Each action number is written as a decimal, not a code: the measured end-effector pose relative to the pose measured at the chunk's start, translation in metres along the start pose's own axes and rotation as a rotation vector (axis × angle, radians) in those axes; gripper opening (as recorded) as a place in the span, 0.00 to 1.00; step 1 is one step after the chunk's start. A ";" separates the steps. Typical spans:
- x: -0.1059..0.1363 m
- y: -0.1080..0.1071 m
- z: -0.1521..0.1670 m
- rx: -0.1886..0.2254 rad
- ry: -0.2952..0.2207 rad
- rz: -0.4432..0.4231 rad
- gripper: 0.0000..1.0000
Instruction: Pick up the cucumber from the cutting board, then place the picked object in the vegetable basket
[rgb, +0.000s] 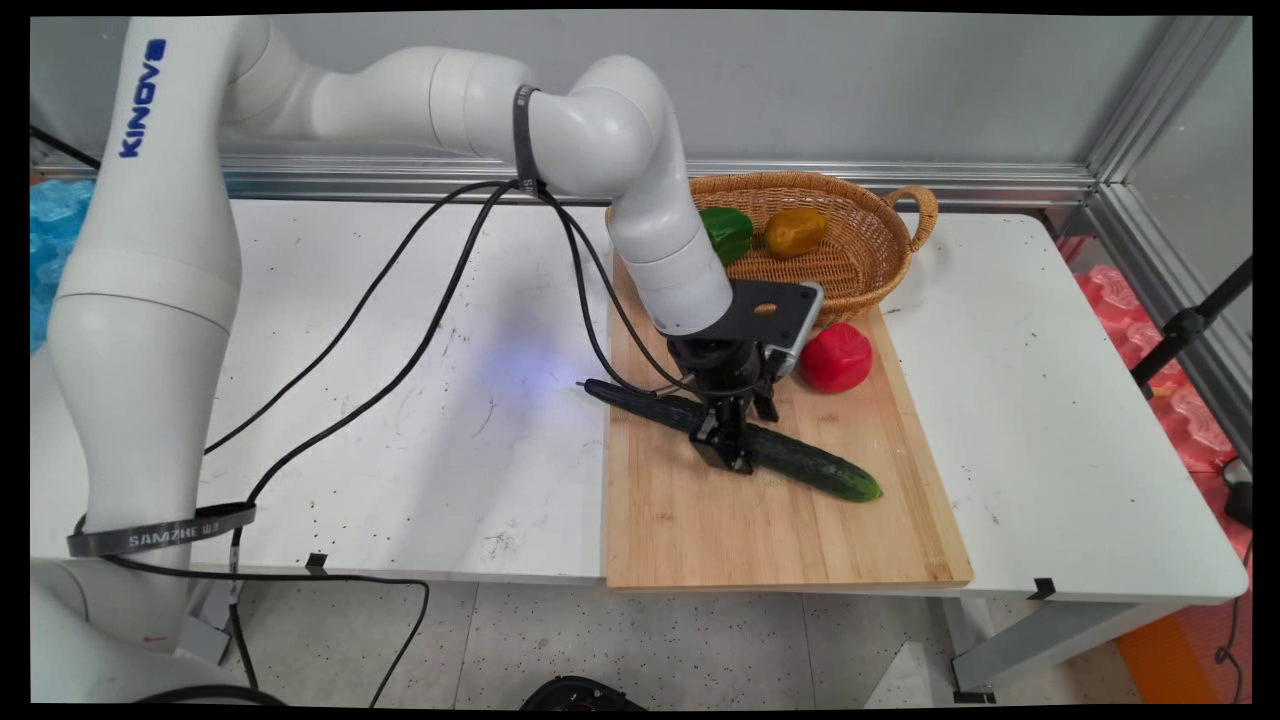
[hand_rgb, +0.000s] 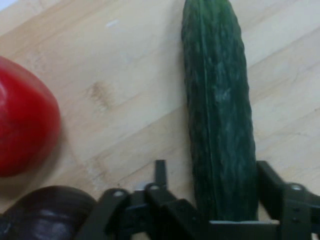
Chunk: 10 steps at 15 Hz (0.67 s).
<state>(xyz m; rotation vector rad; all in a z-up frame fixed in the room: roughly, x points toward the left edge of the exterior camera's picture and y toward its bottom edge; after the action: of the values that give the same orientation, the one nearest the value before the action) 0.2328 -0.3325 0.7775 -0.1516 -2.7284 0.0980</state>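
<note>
We found the gripper (rgb: 733, 440) lowered onto the cucumber (rgb: 800, 465), which lay slantwise on the wooden cutting board (rgb: 700, 520) with its thin stem end reaching past the board's left edge over the white desk (rgb: 400, 400). The gripper sat across the cucumber's middle, at right angles to its length, which we judged a sensible way to span a long, round thing at its balance point.

In the hand view the cucumber (hand_rgb: 220, 125) ran between the two fingers (hand_rgb: 270, 185), one on each flank, the right one close against the skin and the left one clear of it. We judged them not yet closed on it, and the cucumber looked to be resting on the board.

The main view showed what the hand camera missed: a wicker basket (rgb: 870, 260) at the board's far end, holding a green pepper (rgb: 730, 232) and a yellow one (rgb: 795, 232). The red pepper (rgb: 836, 357) stood on the board just beside the gripper. The hand view alone showed that the cucumber did not quite fill the gap.
</note>
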 end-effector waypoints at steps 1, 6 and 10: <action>0.000 -0.001 0.000 -0.004 -0.001 0.003 0.00; 0.003 -0.005 -0.007 -0.012 -0.002 0.014 0.00; 0.008 -0.008 -0.026 -0.011 0.004 0.018 0.00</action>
<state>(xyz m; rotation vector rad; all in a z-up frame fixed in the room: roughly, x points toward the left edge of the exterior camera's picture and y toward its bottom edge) 0.2349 -0.3380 0.8049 -0.1800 -2.7242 0.0874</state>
